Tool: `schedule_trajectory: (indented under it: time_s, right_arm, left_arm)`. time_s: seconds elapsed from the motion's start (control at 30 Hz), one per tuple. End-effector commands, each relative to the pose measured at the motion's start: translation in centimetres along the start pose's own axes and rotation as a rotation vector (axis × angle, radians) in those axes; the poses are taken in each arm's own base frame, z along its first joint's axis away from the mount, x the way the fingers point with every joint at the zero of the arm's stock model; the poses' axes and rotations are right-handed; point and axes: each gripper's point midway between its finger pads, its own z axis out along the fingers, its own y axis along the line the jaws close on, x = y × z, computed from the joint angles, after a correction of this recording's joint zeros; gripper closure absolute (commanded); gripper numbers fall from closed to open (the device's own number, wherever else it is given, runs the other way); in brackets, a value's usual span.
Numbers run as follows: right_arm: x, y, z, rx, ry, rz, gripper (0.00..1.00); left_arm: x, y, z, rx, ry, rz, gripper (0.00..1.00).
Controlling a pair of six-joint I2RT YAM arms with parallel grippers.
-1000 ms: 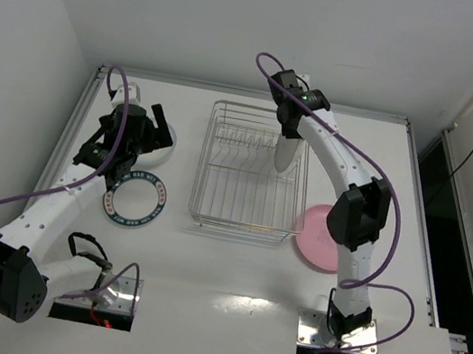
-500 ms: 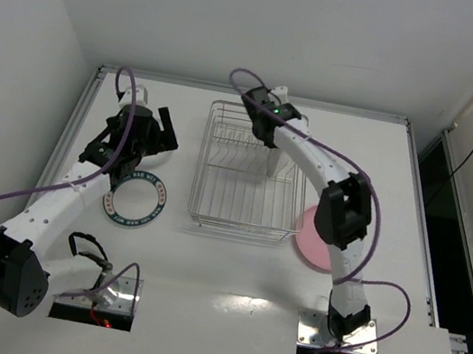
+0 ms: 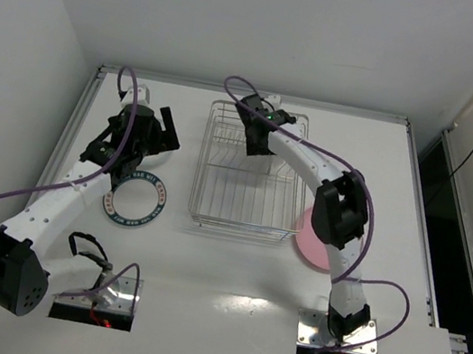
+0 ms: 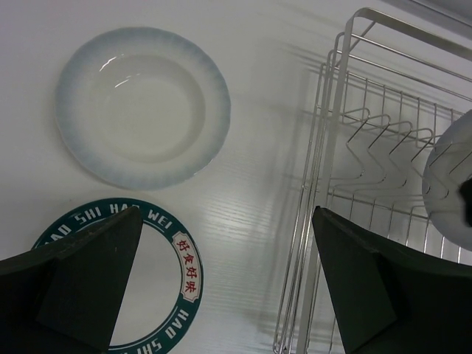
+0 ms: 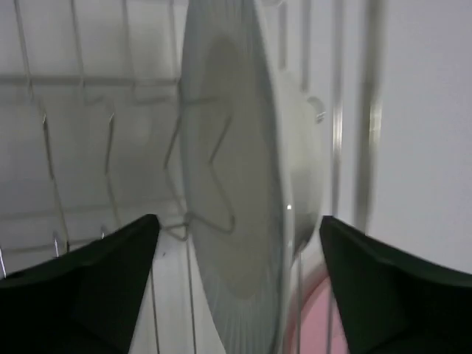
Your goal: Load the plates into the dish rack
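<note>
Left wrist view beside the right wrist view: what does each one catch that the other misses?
Only the left wrist view shows the flat white plate lying on the table, with the lettered-rim plate next to it. Only the right wrist view shows a sliver of the pink plate past the wires. Both show the dish rack and the upright white plate standing on edge among its prongs.

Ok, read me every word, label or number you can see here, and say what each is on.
"SHI HAO WEI": white capitals on the round white plate with the dark blue lettered rim, left wrist view.
"好食好味": red characters on that rim, as best I can tell.
Lower rim capitals are partly hidden; overhead the lettering is too small. No other text.
</note>
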Motion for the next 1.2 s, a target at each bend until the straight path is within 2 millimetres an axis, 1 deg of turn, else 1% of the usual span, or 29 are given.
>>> schedule_trajectory:
  time_s: [0.0,0.03,0.13,0.17,0.2,0.23,0.27,0.3,0.33,0.37,0.4,0.43,0.47,0.5,0.57,0.63,0.67,0.73,0.8,0.83,0.87,0.9,0.97,1.0,1.03,1.07,1.1,1.13,1.17]
  right_arm:
    - [10.4,7.0,2.0,-0.253,0.336,-0.067,0.00]
    - [8.8,6.1,1.4,-0.254,0.304,-0.050,0.00]
    - [6.2,4.7,-0.1,-0.245,0.241,-0.042,0.00]
    - [4.4,4.0,-1.1,-0.246,0.197,-0.031,0.00]
    - [3.7,3.5,-1.6,-0.242,0.184,-0.024,0.00]
    - [3.2,3.0,-2.1,-0.233,0.176,-0.022,0.00]
    - [2.0,2.3,-2.9,-0.235,0.146,-0.015,0.00]
    - [1.3,2.1,-3.4,-0.241,0.131,-0.003,0.00]
    - [0.9,1.5,-3.4,-0.239,0.124,0.003,0.00]
    - [0.6,1.5,-3.9,-0.257,0.120,0.010,0.00]
    - [0.3,1.0,-3.9,-0.264,0.117,0.012,0.00]
    - [-0.5,1.0,-4.7,-0.292,0.095,0.032,0.00]
    - [-1.0,0.7,-4.7,-0.306,0.082,0.041,0.00]
    - [-0.9,1.1,-4.9,-0.330,0.091,0.040,0.00]
    - [-1.8,0.4,-5.4,-0.343,0.068,0.067,0.00]
    - [-2.7,-0.6,-5.0,-0.333,0.059,0.095,0.00]
    - [-2.7,-0.6,-5.0,-0.333,0.059,0.096,0.00]
    - [-4.1,-1.7,-4.8,-0.333,0.040,0.135,0.00]
    - [-3.9,-1.7,-4.2,-0.341,0.065,0.135,0.00]
    - [-4.8,-1.7,-4.7,-0.358,0.043,0.138,0.00]
    - [-5.2,-1.9,-4.7,-0.371,0.041,0.150,0.00]
    - [-5.7,-2.1,-5.4,-0.390,0.025,0.151,0.00]
    - [-7.0,-2.5,-6.6,-0.442,-0.007,0.171,0.00]
    - [-7.9,-2.6,-7.3,-0.466,-0.041,0.179,0.00]
    - [-9.3,-3.8,-8.8,-0.492,-0.087,0.211,0.00]
    - [-9.8,-3.6,-9.8,-0.539,-0.106,0.219,0.00]
    - [-10.3,-3.7,-10.0,-0.564,-0.128,0.236,0.00]
    - [-10.5,-3.7,-10.5,-0.620,-0.133,0.246,0.00]
    - [-10.8,-3.6,-11.5,-0.660,-0.158,0.252,0.00]
  left_arm:
    - [-1.4,-1.1,-0.5,0.037,-0.040,-0.012,0.00]
    - [-1.4,-1.1,-0.5,0.037,-0.040,-0.012,0.00]
    - [-1.9,-1.3,-0.7,0.042,-0.049,-0.016,0.00]
    - [-2.1,-1.2,-0.5,0.032,-0.054,-0.004,0.00]
    - [-2.2,-1.0,-0.5,0.021,-0.060,0.005,0.00]
    - [-2.5,-1.2,-0.3,0.024,-0.067,0.003,0.00]
    - [-2.9,-1.3,-0.4,0.028,-0.074,0.009,0.00]
    - [-2.7,-1.1,-0.1,0.016,-0.071,0.011,0.00]
    - [-3.4,-1.5,-0.3,0.025,-0.089,0.004,0.00]
    - [-3.4,-1.4,-0.3,0.025,-0.089,0.013,0.00]
    - [-3.2,-1.4,0.0,0.020,-0.080,0.017,0.00]
    - [-3.6,-1.6,-0.1,0.024,-0.089,0.014,0.00]
    - [-3.6,-1.6,-0.1,0.025,-0.089,0.014,0.00]
    - [-3.6,-1.6,-0.1,0.025,-0.089,0.014,0.00]
    - [-3.8,-1.7,0.0,0.025,-0.089,0.014,0.00]
    - [-4.1,-1.9,-0.1,0.029,-0.097,0.010,0.00]
    - [-4.1,-1.9,-0.1,0.029,-0.097,0.010,0.00]
    - [-4.3,-1.9,-0.2,0.028,-0.095,0.011,0.00]
    - [-4.4,-1.7,-0.2,0.018,-0.100,0.020,0.00]
    - [-4.4,-1.7,-0.2,0.018,-0.100,0.020,0.00]
    - [-4.4,-1.7,-0.2,0.018,-0.100,0.020,0.00]
    - [-4.3,-1.5,0.1,0.002,-0.098,0.033,0.00]
    - [-4.6,-1.5,0.4,-0.001,-0.115,0.053,0.00]
    - [-5.2,-1.7,0.2,0.006,-0.132,0.060,0.00]
    - [-5.1,-1.6,0.7,0.002,-0.128,0.104,0.00]
    - [-5.3,-1.3,1.1,-0.019,-0.142,0.128,0.00]
    - [-5.0,-1.2,2.0,-0.034,-0.142,0.152,0.00]
    - [-4.7,-0.8,2.6,-0.051,-0.139,0.198,0.00]
    - [-4.3,-0.8,3.6,-0.055,-0.133,0.230,0.00]
